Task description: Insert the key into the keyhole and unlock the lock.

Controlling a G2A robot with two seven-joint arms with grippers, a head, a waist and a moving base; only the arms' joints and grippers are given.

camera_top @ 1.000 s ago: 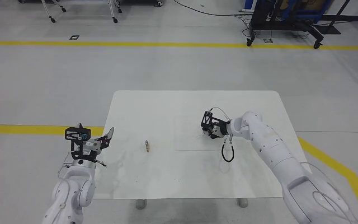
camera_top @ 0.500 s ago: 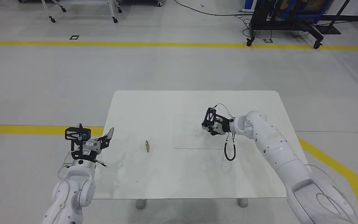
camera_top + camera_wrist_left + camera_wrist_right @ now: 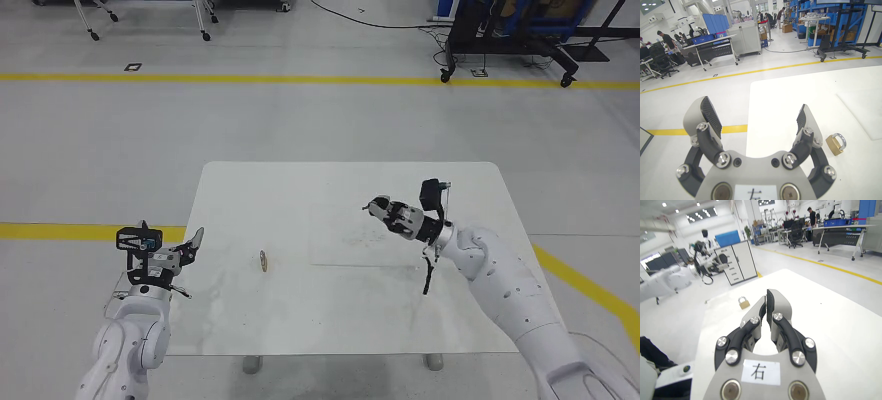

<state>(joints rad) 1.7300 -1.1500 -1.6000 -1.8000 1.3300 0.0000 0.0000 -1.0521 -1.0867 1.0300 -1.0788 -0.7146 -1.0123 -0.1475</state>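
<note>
Bright, even overhead light washes out the white table; wrist views bend at edges.

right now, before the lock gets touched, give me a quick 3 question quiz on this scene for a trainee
1. True or false: the left tool is closed on the padlock.
2. Multiple choice: on the right tool, the jaws are A) spread wide, B) shut, C) clamped on the padlock's shackle.
3. Fill in: the padlock lies on the white ____, apart from both tools.

Key
1. False: the left tool is open and holds nothing, and the padlock lies beside it.
2. B
3. table
</note>
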